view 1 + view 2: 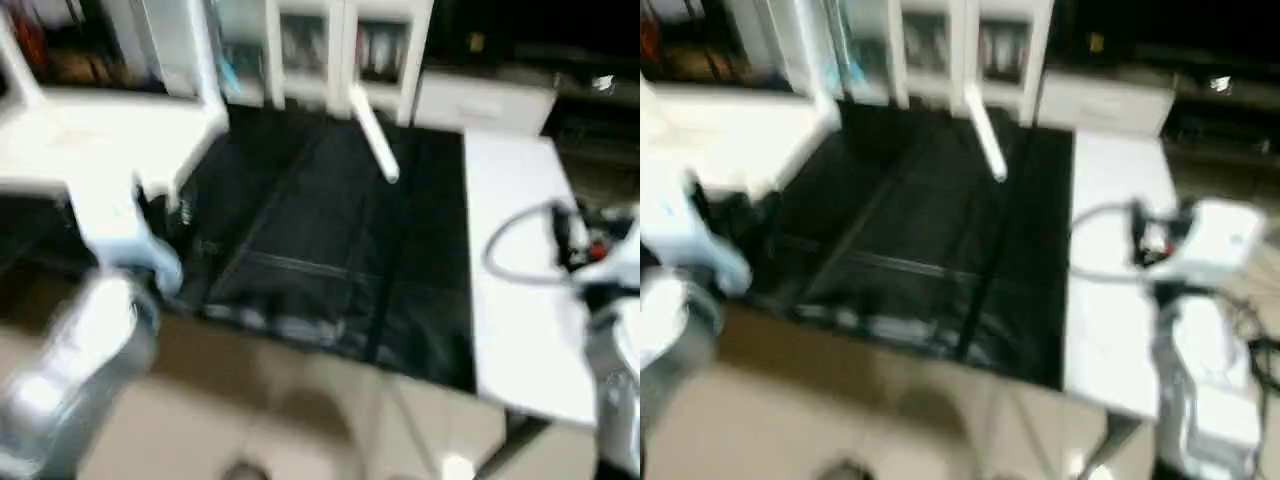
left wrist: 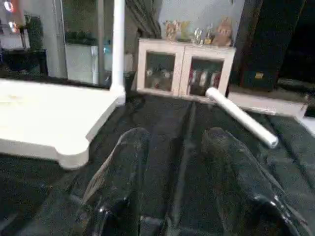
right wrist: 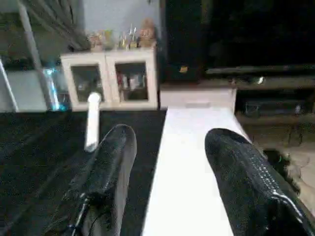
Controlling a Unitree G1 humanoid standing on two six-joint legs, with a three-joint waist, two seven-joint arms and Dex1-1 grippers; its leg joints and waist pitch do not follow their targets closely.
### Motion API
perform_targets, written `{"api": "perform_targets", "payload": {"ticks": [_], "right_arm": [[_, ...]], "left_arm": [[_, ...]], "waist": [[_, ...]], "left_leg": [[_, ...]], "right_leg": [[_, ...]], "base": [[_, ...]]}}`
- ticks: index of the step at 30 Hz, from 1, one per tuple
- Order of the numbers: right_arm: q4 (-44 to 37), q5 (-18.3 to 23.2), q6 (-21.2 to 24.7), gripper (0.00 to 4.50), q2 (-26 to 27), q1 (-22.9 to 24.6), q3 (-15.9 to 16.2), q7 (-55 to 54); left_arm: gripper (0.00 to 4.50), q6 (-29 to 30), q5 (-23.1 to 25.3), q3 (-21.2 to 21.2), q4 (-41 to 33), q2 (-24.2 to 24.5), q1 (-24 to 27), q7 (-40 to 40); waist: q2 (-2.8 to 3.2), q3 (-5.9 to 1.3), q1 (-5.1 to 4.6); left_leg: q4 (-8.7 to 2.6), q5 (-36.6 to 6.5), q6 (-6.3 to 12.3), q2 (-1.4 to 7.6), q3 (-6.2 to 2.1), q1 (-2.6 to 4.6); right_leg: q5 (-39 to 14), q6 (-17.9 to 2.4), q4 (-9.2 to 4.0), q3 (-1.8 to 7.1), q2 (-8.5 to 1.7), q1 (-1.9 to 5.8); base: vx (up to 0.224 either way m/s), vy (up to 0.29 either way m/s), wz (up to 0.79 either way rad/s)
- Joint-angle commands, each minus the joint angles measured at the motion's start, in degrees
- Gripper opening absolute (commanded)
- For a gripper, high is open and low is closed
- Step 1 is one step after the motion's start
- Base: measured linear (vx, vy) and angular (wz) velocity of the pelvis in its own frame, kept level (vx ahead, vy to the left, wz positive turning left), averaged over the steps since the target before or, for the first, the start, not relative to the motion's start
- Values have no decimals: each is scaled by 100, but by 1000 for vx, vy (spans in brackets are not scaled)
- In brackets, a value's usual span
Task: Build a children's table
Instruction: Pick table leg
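Observation:
The white tabletop lies on the left part of a black mat, with two white legs standing upright at its far corners. A loose white leg lies on the mat near the back. My left gripper is open just off the tabletop's near right edge, and nothing is between its fingers. Over the seam between the mat and a white board, my right gripper is open and empty, and the loose leg lies farther ahead of it.
A flat white board lies along the mat's right side. A white glass-door cabinet stands behind the mat, with a low white unit to its right. Beige tiled floor lies in front of the mat.

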Motion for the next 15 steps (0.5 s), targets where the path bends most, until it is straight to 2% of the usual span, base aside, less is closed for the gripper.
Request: {"api": "perform_targets", "payload": {"ticks": [1,2,3,4,5,6,7,8,9,10,11,12,13,14,15], "right_arm": [[-182,-60,122,250,6,-120,-86,-192],[-220,-30,191,250,23,-118,-116,-270],[-237,-6,240,250,26,-121,-131,-314],[-272,11,283,250,15,-104,-118,-326],[-346,-4,348,250,-9,-72,-90,-310],[-352,-7,353,250,-13,-71,-90,-307],[-396,56,381,250,23,-69,-147,-343],[-419,121,426,250,26,-65,-203,-377],[-450,141,455,250,59,-53,-201,-411],[-470,143,476,250,79,-45,-191,-430],[-546,124,524,250,63,-3,-152,-416],[-575,116,543,250,56,13,-137,-410],[-657,140,599,250,75,19,-146,-445],[-713,159,675,250,90,-7,-179,-512],[-699,159,693,250,95,-32,-196,-547]], "left_arm": [[205,-48,219,138,61,17,17,129],[205,-47,258,170,68,-16,42,164],[205,-50,285,183,84,-47,48,184],[205,-62,287,210,104,-82,56,176],[205,-95,298,218,137,-106,51,151],[205,-105,308,213,153,-111,43,144],[205,-116,369,216,167,-130,38,132],[205,-115,458,219,161,-188,43,112],[205,-103,510,223,173,-249,61,157],[205,-95,543,223,186,-292,73,191],[205,-77,569,233,148,-358,99,202],[205,-71,579,237,133,-384,109,207],[205,-7,665,236,85,-460,108,261],[205,-18,729,248,69,-546,92,233],[205,-69,723,256,98,-563,81,184]], "waist": [[199,-210,-373],[296,-260,-547],[276,-216,-474],[294,-187,-496],[249,-147,-521],[249,-147,-521],[62,-234,-525],[-221,-148,-396],[-219,-381,-292],[-306,-404,-280],[-80,-365,-210],[-80,-365,-210],[-121,-380,-286],[44,-402,-406],[127,-501,-581]], "left_leg": [[-1347,-3989,-456,196,-535,147],[-1584,-4823,-705,518,-638,486],[-1932,-5240,-647,632,-745,479],[-2025,-5235,-546,636,-683,479],[-2125,-5028,-408,523,-468,374],[-2125,-5028,-408,523,-468,374],[-2018,-4412,-285,478,-337,454],[-1620,-3184,-152,255,-150,330],[-694,-922,255,-25,109,305],[-536,-184,452,-9,49,35],[-679,413,361,75,-68,-124],[-679,413,361,75,-68,-124],[-1081,461,295,112,-25,-53],[-1484,-364,193,297,-120,283],[-1637,-1130,75,578,-439,556]], "right_leg": [[-2917,-762,-725,-229,136,158],[-1724,-612,-383,-90,207,34],[-185,-367,-138,-51,212,148],[138,-309,-148,-71,205,182],[66,-266,-292,-96,149,431],[66,-266,-292,-96,149,431],[-454,-174,-575,44,45,524],[-2388,-154,-1394,409,-379,537],[-4283,-407,-1913,904,-820,642],[-4416,-569,-1986,1057,-938,886],[-3692,-880,-1876,867,-801,909],[-3692,-880,-1876,867,-801,909],[-2878,-1092,-1731,518,-372,862],[-1815,-1076,-1370,253,54,462],[-596,-966,-991,260,103,254]], "base": [[-108,114,53],[-108,114,53],[-55,105,20],[-30,75,1],[-30,75,1],[0,0,0],[0,0,0],[0,0,0],[0,0,0],[0,0,0],[78,6,-1],[72,44,3],[91,93,15],[58,79,15],[76,81,18]]}}
